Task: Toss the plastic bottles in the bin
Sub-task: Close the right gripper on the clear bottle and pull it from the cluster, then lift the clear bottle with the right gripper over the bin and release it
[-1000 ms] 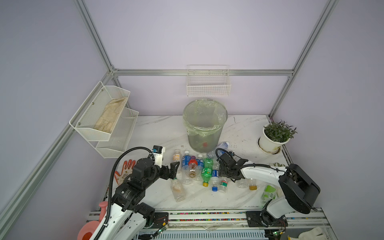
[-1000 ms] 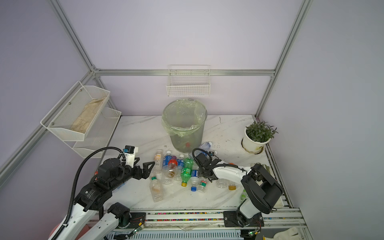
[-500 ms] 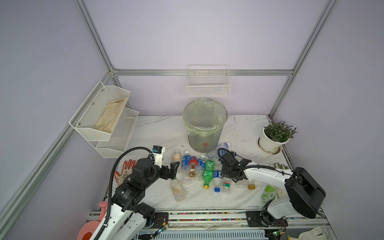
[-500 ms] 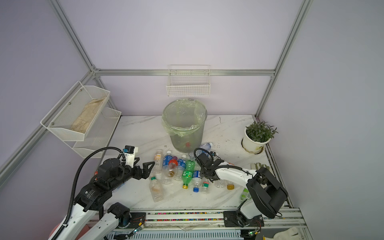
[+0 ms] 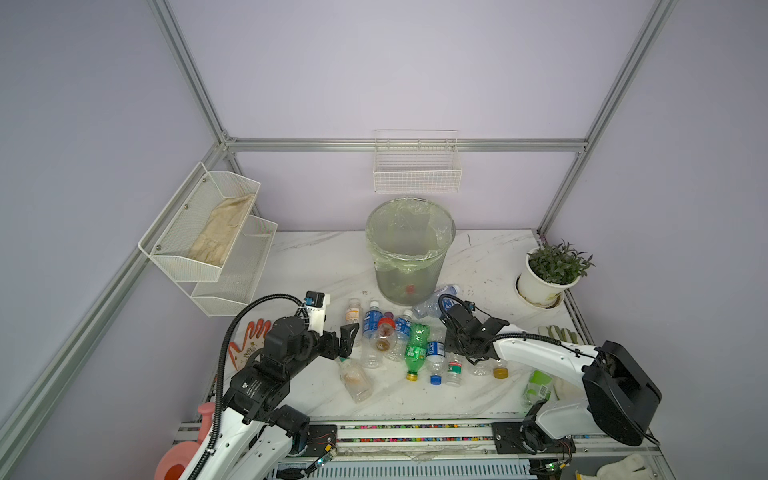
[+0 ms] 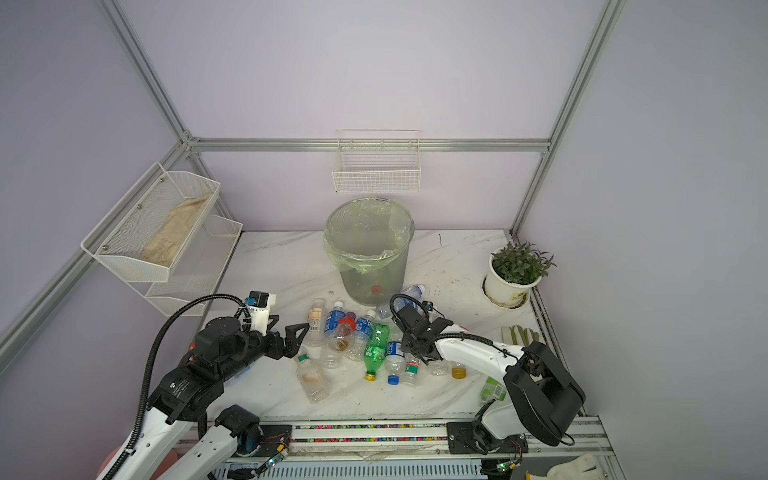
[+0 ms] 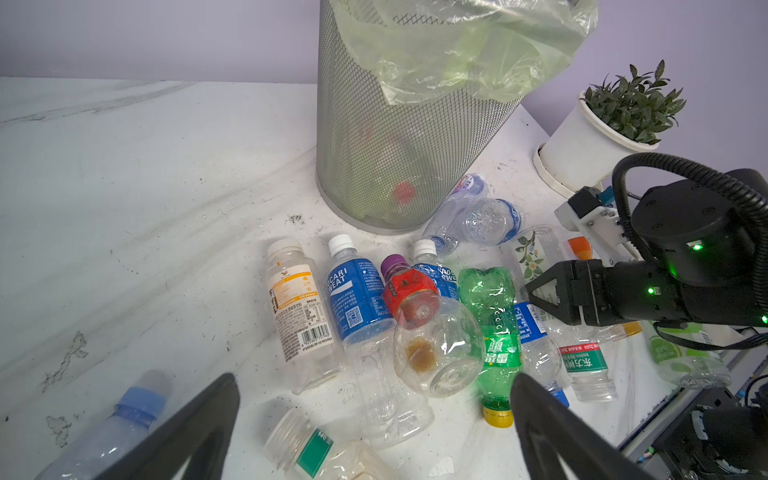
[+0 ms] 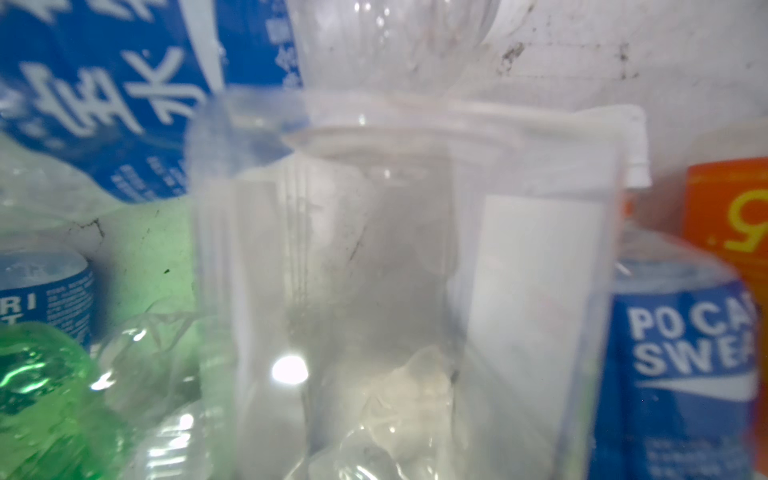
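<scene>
Several plastic bottles (image 5: pixel 395 340) (image 6: pixel 353 338) lie in a heap in front of the bin (image 5: pixel 409 266) (image 6: pixel 370 266) (image 7: pixel 395 145), among them a green bottle (image 5: pixel 417 351) (image 7: pixel 494 324). A red cap shows through the bin's mesh. My right gripper (image 5: pixel 451 347) (image 6: pixel 409 345) (image 7: pixel 530 289) is low at the heap's right side, shut on a clear bottle (image 8: pixel 395 270) (image 7: pixel 534 249) that fills the right wrist view and hides the jaws. My left gripper (image 5: pixel 348 343) (image 6: pixel 296 343) (image 7: pixel 374 380) stands open at the heap's left, with a clear bottle (image 5: pixel 355 378) (image 7: pixel 316 453) lying on the table below it.
A potted plant (image 5: pixel 544 282) stands at the right edge. White wire baskets hang on the left wall (image 5: pixel 208 232) and above the bin (image 5: pixel 417 170). Orange gloves (image 5: pixel 249 336) lie at the left, pale gloves (image 5: pixel 557 332) at the right. One more bottle (image 5: pixel 436 299) lies beside the bin.
The right jaws have closed in on the clear bottle, and that arm's elbow has shifted a little to the right. The left arm has not moved.
</scene>
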### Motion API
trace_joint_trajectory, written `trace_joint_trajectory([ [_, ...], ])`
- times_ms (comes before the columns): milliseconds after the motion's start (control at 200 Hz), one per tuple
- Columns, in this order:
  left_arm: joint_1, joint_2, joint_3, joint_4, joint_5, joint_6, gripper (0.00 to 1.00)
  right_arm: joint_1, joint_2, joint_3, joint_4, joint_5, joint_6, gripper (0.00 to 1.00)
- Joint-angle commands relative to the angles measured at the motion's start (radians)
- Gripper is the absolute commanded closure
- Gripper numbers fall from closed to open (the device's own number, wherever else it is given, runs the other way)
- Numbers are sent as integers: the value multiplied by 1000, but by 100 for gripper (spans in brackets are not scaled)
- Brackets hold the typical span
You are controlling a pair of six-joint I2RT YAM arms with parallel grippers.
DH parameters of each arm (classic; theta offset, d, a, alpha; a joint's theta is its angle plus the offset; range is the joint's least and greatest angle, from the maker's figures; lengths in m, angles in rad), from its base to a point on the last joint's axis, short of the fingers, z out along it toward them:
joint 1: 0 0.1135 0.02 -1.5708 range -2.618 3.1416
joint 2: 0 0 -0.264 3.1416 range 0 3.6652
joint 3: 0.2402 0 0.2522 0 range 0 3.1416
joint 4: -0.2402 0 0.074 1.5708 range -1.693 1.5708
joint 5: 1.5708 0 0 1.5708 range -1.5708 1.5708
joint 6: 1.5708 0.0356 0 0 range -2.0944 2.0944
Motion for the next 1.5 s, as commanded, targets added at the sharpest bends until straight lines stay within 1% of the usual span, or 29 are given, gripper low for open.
trace_joint_trajectory([
  [0,-5,-6,-30,29,3,9,0,5,-33,38,-53,23,18,58],
  [50,-4,-6,-30,29,2,10,0,5,-33,47,-63,22,15,58],
  [70,-4,-7,-30,29,2,10,0,5,-64,52,-68,23,15,59],
  [250,-4,3,-30,29,8,11,0,5,-138,88,-103,37,12,58],
  [440,-5,2,-30,29,10,10,0,5,-260,99,-89,44,-8,58],
  [690,-4,6,-30,29,16,10,0,5,-374,166,-74,75,-89,58],
  [825,-4,7,-30,29,15,8,0,5,-396,225,-61,99,-128,58],
  [1130,-7,7,-30,29,15,8,0,5,-397,358,5,110,-226,58],
  [1495,-6,12,-30,29,22,10,0,5,-419,430,99,108,-289,57],
])
